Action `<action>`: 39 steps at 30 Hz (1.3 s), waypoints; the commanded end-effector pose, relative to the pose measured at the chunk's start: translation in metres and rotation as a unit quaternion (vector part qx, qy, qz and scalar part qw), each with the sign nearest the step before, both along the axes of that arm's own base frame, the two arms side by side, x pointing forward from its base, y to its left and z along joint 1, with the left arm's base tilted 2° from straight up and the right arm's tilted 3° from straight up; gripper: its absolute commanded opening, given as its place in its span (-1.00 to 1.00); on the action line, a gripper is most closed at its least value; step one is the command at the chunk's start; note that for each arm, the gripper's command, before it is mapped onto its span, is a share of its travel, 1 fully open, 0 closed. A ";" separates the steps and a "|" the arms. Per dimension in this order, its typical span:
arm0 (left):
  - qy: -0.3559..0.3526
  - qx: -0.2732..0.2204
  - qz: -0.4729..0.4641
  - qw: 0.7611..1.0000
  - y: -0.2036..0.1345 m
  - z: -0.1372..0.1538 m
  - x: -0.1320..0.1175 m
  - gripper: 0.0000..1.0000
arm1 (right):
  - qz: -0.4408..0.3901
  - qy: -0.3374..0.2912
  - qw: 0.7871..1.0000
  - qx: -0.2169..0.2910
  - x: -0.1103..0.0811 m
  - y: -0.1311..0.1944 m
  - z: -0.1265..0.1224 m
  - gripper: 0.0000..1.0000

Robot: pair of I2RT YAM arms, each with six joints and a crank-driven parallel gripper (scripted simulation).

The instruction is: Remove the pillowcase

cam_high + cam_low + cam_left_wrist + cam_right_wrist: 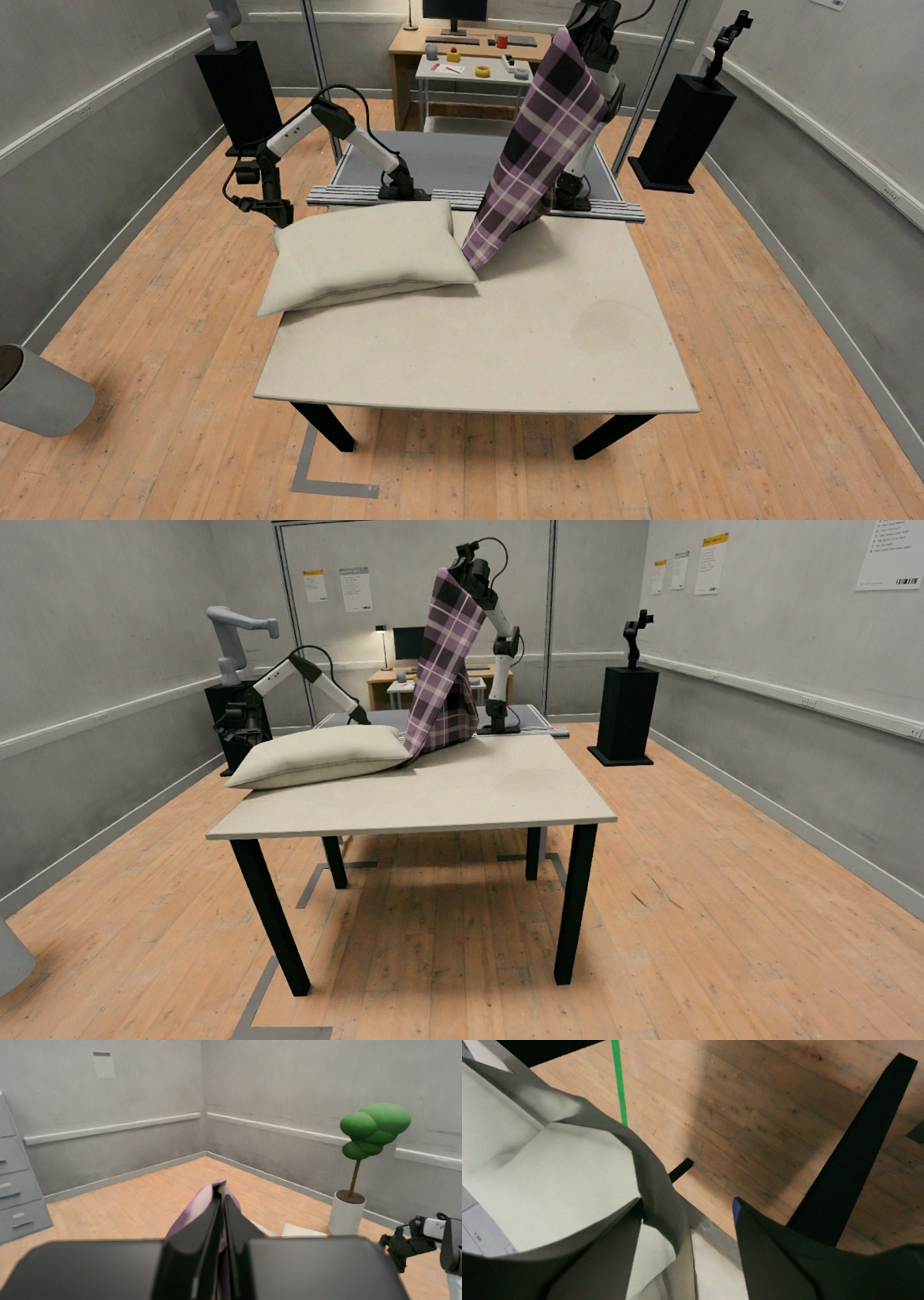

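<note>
Nearest item: table point(504, 362) point(452, 797), pale top, black legs, its near part in front of both textiles.
Pillow: cream point(368, 245) point(316, 755) point(568, 1170), lying outside the pillowcase, its outer end overhanging the picture-left edge of the table.
Pillowcase: purple, black and cream plaid point(536, 135) point(445, 642) point(197, 1201), off the pillow and hanging steeply from a raised corner; lower folds down at the table's far part.
Gap between textiles: no clear one; the case's lowest tip is at the pillow's near inner corner, whether touching cannot be told.
Right gripper: point(283, 224) point(251, 742) point(687, 1205) at the pillow's far outer corner, fingers parted, gripping nothing; one finger overlaps the pillow in the wrist view, contact uncertain.
Left gripper: point(564, 31) point(445, 573) point(221, 1197) high above the table's far side, closed on the pillowcase's top corner.
Mounting rail: silver point(459, 197) point(549, 731), behind the table, bearing both arm bases.
Small table: white point(471, 74) point(395, 686), beyond the rail, with small items on top.
Desk: wooden point(404, 45) point(378, 675), behind the small table.
Monitor: dark point(454, 9) point(408, 642), standing on the desk.
</note>
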State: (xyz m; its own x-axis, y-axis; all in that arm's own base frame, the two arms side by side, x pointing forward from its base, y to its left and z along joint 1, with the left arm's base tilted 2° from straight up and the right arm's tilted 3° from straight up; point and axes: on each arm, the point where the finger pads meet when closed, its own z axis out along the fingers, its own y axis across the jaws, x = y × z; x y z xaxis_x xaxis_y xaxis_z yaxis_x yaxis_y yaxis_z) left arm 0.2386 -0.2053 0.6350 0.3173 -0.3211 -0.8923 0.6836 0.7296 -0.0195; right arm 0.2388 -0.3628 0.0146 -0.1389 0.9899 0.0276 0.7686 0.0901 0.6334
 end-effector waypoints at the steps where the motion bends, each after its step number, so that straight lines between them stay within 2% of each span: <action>1: -0.031 -0.027 0.005 0.999 0.011 0.025 -0.011 -0.98 | 0.003 0.008 1.000 0.007 0.001 0.000 -0.018 0.26; 3: -0.031 -0.027 0.005 0.999 0.011 0.025 -0.011 -0.98 | 0.003 0.008 1.000 0.007 0.001 0.000 -0.018 0.26; 5: -0.031 -0.027 0.005 0.999 0.011 0.025 -0.011 -0.98 | 0.003 0.007 1.000 0.003 0.002 -0.003 -0.004 0.26; 7: -0.031 -0.027 0.005 0.999 0.011 0.025 -0.011 -0.98 | 0.003 -0.004 1.000 -0.030 0.004 -0.009 0.029 0.26; 8: -0.031 -0.027 0.005 0.999 0.011 0.025 -0.011 -0.98 | 0.003 -0.006 0.999 -0.035 0.005 -0.009 0.037 0.26; 10: -0.031 -0.027 0.005 0.999 0.011 0.025 -0.011 -0.98 | 0.003 -0.006 0.999 -0.035 0.005 -0.009 0.037 0.26; 11: -0.031 -0.027 0.005 0.999 0.011 0.025 -0.011 -0.98 | 0.002 0.002 1.000 -0.010 0.003 -0.006 0.018 0.26; 12: -0.031 -0.027 0.005 0.999 0.011 0.025 -0.011 -0.98 | 0.003 0.004 1.000 -0.005 0.004 -0.005 0.017 0.26; 15: -0.031 -0.027 0.005 0.999 0.011 0.025 -0.011 -0.98 | 0.004 -0.009 0.999 -0.034 0.007 -0.008 0.051 0.26; 22: -0.031 -0.027 0.005 0.999 0.011 0.025 -0.011 -0.98 | 0.002 -0.010 1.000 -0.023 0.008 -0.007 0.063 0.26; 24: -0.031 -0.027 0.005 0.999 0.011 0.025 -0.011 -0.98 | 0.000 -0.014 0.999 -0.029 0.008 -0.008 0.075 0.26; 28: -0.031 -0.027 0.005 0.999 0.011 0.025 -0.011 -0.98 | 0.002 -0.004 1.000 -0.016 0.005 -0.008 0.064 0.26; 30: -0.031 -0.027 0.005 0.999 0.011 0.025 -0.011 -0.98 | 0.001 -0.009 0.999 -0.033 0.007 -0.008 0.086 0.26; 33: -0.031 -0.027 0.005 0.999 0.011 0.025 -0.011 -0.98 | 0.002 -0.008 1.000 -0.025 0.008 -0.007 0.087 0.26; 35: -0.031 -0.027 0.005 0.999 0.011 0.025 -0.011 -0.98 | 0.001 -0.010 1.000 -0.029 0.008 -0.007 0.096 0.26; 37: -0.031 -0.027 0.005 0.999 0.011 0.025 -0.011 -0.98 | 0.002 -0.006 1.000 -0.019 0.008 -0.007 0.092 0.26; 39: -0.031 -0.027 0.005 0.999 0.011 0.025 -0.011 -0.98 | 0.003 -0.009 1.000 -0.023 0.009 -0.006 0.101 0.26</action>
